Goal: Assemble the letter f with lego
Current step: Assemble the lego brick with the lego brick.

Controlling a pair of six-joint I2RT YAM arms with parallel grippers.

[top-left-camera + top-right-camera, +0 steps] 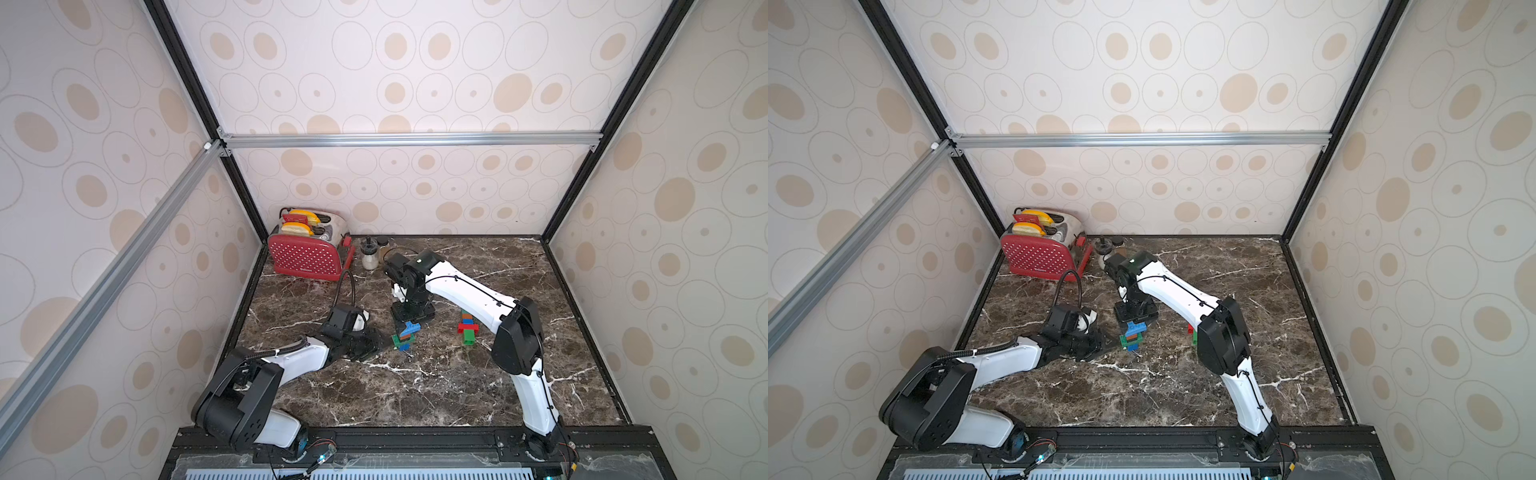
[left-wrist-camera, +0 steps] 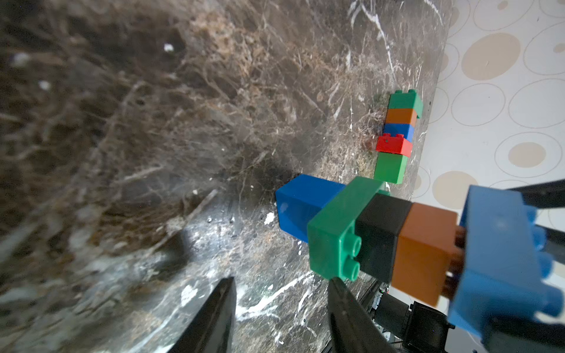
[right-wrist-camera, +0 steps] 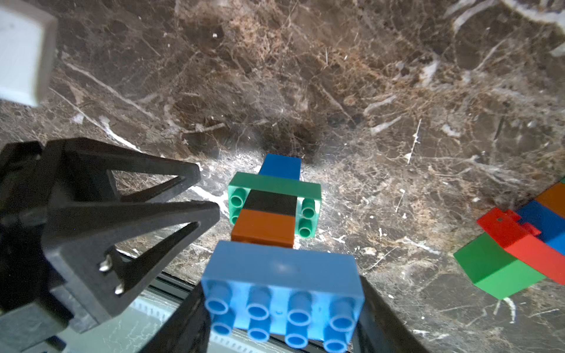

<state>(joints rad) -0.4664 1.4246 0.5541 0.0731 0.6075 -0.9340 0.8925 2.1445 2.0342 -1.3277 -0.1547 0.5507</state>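
Brick stack (image 1: 405, 336) is the landmark: dark blue base, green oblong, black, orange, light-blue brick (image 3: 281, 275) on top. The stack leans over the desk (image 1: 415, 386); can't tell if its base touches. Right claw (image 3: 282, 305) comes from above the stack, closed on the light-blue brick's ends. Left claw (image 2: 281, 282) is low, just beside the stack on the robot's left, jaws narrowly parted, nothing between them, one tip near the green oblong. Brick row (image 2: 396, 137) (green, orange, blue, red, green) lies flat on the stack's other side, apart from it.
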